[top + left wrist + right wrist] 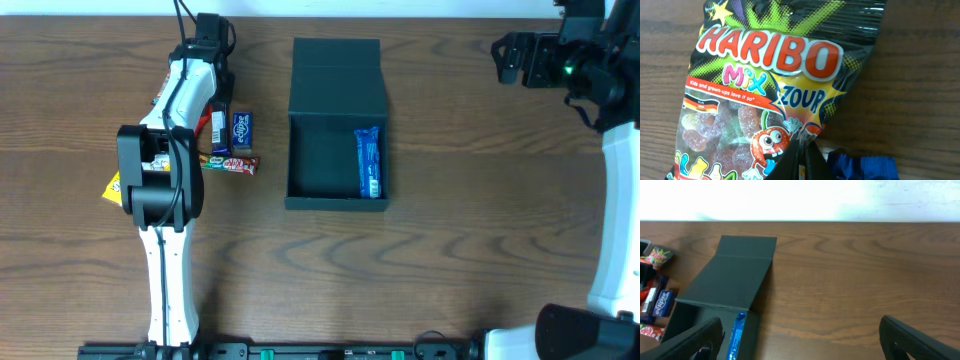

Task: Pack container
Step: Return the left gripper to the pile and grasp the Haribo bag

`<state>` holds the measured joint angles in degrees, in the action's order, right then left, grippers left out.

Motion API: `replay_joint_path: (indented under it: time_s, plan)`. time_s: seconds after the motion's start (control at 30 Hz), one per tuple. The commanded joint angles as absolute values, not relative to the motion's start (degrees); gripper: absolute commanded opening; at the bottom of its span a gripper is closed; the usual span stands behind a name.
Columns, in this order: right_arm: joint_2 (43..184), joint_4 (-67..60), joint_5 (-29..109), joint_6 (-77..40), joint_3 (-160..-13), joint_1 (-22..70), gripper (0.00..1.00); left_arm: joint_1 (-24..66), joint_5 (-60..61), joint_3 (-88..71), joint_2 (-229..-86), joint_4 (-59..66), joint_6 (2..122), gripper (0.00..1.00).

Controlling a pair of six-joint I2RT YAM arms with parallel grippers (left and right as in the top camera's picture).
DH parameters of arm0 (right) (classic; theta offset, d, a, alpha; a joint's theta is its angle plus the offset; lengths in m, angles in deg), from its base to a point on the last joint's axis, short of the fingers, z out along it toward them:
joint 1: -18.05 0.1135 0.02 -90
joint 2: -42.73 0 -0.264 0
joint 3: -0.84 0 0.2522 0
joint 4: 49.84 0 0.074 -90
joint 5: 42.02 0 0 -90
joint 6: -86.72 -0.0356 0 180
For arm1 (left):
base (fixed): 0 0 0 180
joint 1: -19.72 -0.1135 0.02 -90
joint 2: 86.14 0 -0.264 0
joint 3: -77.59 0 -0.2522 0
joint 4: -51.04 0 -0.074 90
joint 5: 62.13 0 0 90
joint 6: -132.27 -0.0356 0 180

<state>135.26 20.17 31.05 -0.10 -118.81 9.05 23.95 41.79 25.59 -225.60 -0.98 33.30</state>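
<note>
We are at the pick-up step. The left gripper (802, 158) sits low over the pile of snacks, its fingers pressed together on the bottom edge of the gummy bag (765, 75). The pinch looks thin, catching only the foil near a corner. A dark blue wrapper (860, 167) lies just beside the fingers.

The container (320, 160) stands open on the table (450, 230) to the right of that pile, near but not touching it. Its lid is folded back toward the far edge, and one blue packet (369, 162) already lies along its right wall.

Next, we judge, the bag must be lifted clear of its neighbours, carried right over the near wall and let go on the bare left part of the floor. A slack bag may swing or slip.

The right gripper (800, 342) hangs with its fingers spread wide, holding nothing, well apart from the container.
</note>
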Motion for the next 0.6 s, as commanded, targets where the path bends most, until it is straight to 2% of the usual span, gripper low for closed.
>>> replay_joint_path:
  time_s: [0.0, 0.33, 0.57]
  plan:
    - [135.7, 20.1, 31.1, -0.1, -118.2, 8.8, 0.99, 23.9, 43.2, 26.6, -227.0, -1.9, 33.5, 0.06]
    - [135.7, 20.0, 31.1, 0.0, -118.2, 8.8, 0.99, 26.6, 51.3, 39.1, -226.6, -8.3, 34.4, 0.05]
    - [135.7, 20.0, 31.4, -0.1, -118.2, 8.6, 0.99, 29.6, 53.3, 52.9, -225.4, -15.3, 40.7, 0.06]
